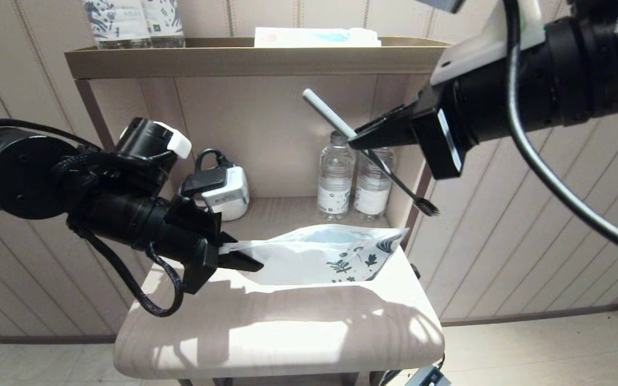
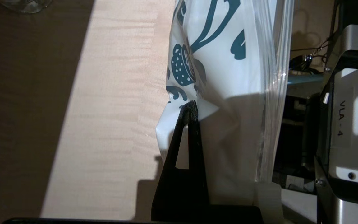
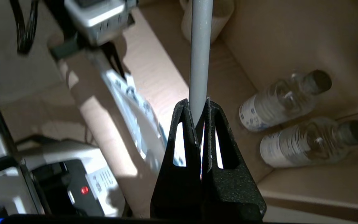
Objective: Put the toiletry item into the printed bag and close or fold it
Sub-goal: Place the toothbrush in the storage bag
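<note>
The toothbrush (image 1: 365,151) hangs in the air above the bench, tilted, its pale handle end pointing up toward the back panel and its dark bristled head (image 1: 428,207) lowest, just above and beyond the far corner of the printed bag. The right tool (image 1: 356,142) has it clamped near mid-handle; in the right wrist view the two black fingers (image 3: 183,124) are pressed together on the grey shaft (image 3: 200,56).

The printed bag (image 1: 319,257) is held up off the bench (image 1: 277,327), stretched roughly level, with its dark blue leaf print (image 1: 354,262) at the end nearest the toothbrush head. The left tool (image 1: 236,257) pinches the bag's opposite end, its fingers closed on the plastic; the left wrist view shows one black finger (image 2: 186,140) against the white film, with the zip strip (image 2: 275,93) running along the bag's edge.

Behind the bag, two clear water bottles (image 1: 353,179) stand side by side at the back of the bench, under a shelf (image 1: 255,56). On that shelf sit blue-patterned bottles (image 1: 132,21) and a flat white and light blue packet (image 1: 317,36).
</note>
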You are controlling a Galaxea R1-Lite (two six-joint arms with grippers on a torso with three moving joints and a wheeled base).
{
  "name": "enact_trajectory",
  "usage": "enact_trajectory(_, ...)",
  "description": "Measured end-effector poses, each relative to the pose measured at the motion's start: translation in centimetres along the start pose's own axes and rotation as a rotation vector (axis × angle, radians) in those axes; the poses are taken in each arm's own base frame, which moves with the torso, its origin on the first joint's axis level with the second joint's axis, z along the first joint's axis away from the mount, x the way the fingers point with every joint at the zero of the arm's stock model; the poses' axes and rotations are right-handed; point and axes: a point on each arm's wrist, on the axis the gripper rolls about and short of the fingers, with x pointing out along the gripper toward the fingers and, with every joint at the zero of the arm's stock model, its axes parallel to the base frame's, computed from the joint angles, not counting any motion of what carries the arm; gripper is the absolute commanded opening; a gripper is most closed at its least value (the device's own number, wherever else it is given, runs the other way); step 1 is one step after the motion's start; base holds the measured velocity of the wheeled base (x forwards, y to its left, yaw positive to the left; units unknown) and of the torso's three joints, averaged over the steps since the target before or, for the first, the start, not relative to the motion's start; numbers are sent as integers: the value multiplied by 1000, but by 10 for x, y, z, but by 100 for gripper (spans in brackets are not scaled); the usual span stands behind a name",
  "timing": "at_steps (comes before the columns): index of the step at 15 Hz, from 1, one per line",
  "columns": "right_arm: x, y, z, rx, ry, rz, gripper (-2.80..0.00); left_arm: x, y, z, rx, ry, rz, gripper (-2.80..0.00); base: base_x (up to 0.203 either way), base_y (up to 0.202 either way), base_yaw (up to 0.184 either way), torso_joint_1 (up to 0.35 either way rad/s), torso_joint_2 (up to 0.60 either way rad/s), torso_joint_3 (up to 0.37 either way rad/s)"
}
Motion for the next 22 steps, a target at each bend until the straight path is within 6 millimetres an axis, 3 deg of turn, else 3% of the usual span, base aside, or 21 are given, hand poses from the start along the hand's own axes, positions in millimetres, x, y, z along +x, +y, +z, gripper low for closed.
enact_trajectory(4, 22, 7, 8, 119, -80, 41, -280, 4, -4, 6, 20, -10, -13, -280, 0, 0, 0, 0, 0, 0)
enact_trajectory(11, 58, 21, -7, 164, -54, 101, -280, 4, -3, 7, 20, -13, -15, -280, 0, 0, 0, 0, 0, 0)
enact_trajectory(19, 70, 23, -25, 160, 4, 123, -280, 2, -5, 8, 24, -18, -13, -280, 0, 0, 0, 0, 0, 0)
enact_trajectory(22, 64, 24, -36, 127, 34, 133, -280, 0, -4, 10, 28, -28, -14, -280, 0, 0, 0, 0, 0, 0)
